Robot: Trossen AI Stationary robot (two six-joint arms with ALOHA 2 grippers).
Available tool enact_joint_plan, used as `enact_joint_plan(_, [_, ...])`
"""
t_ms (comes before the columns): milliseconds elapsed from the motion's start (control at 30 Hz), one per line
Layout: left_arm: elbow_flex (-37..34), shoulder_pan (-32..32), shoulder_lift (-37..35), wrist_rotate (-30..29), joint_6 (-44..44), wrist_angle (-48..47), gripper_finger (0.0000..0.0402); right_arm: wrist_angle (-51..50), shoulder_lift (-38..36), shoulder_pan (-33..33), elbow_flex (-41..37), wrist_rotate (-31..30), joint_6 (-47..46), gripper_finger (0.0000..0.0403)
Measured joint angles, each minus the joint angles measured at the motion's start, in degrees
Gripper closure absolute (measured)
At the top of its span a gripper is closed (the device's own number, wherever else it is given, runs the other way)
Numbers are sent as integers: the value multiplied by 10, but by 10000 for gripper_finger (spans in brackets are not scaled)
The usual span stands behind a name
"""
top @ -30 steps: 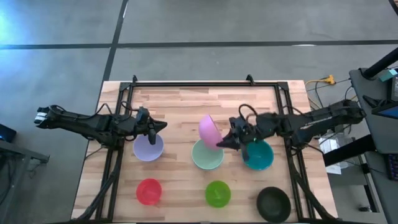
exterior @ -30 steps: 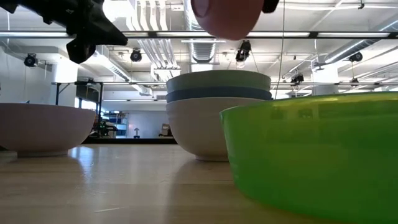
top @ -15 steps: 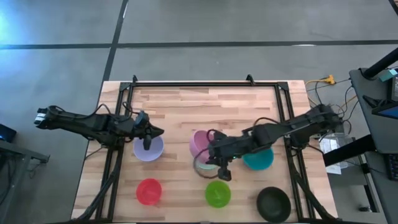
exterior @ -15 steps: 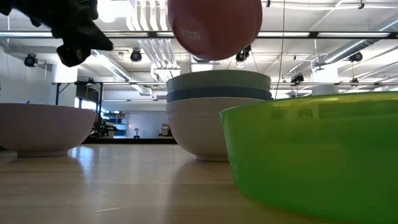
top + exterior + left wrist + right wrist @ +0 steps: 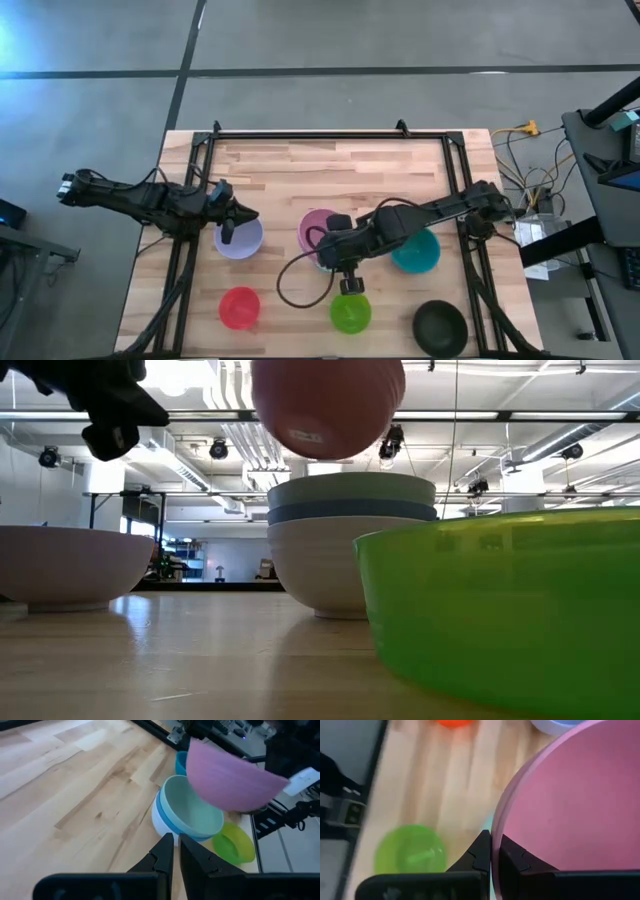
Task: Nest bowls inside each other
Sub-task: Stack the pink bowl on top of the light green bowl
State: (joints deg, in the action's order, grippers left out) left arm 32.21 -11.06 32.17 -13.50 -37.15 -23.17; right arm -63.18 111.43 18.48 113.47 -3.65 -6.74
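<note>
My right gripper (image 5: 338,250) is shut on the pink bowl (image 5: 320,230), which hangs in the air over the stack of pale green, blue and white bowls (image 5: 350,540); the low view shows the pink bowl (image 5: 325,405) above and a little left of the stack. My left gripper (image 5: 228,220) hovers shut over the lavender bowl (image 5: 240,240), which sits on its base, and touches nothing. In the left wrist view the pink bowl (image 5: 230,775) is tilted above the stack (image 5: 187,815). My right gripper (image 5: 492,852) pinches the pink bowl's rim (image 5: 495,827), one finger inside the bowl and one outside. The fingers slant down at it from the table's right. The bowl is lifted clear, opening upward and slightly tilted, above the stack.
The teal bowl (image 5: 415,250) stands right of the stack. Along the near edge sit the red bowl (image 5: 240,307), bright green bowl (image 5: 350,312) and black bowl (image 5: 440,327). A dark metal frame (image 5: 330,133) borders the table; bare wood lies toward the far edge.
My right gripper has moved toward the table's left and near edge, carrying the pink bowl from beside the stack to above it. The bowl has turned from standing on edge to opening upward and has come lower. My left gripper has drawn back slightly toward the left.
</note>
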Motion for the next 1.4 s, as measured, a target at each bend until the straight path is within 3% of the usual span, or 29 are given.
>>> enact_joint_plan(133, [0,-7,0,0,0,-2,389,-59,27,1,28,-30,8,394])
enact_joint_plan(400, [0,-20,0,0,0,-3,389,-104,71,17,31,-31,10,394])
enact_joint_plan(733, [0,-33,0,0,-1,-3,389,-100,124,29,31,-30,6,394])
enact_joint_plan(1033, [0,-54,0,0,-2,-3,389,-94,130,29,32,-4,-52,394])
enact_joint_plan(1400, [-1,-57,0,0,-16,-2,389,-93,97,24,62,-5,-52,319])
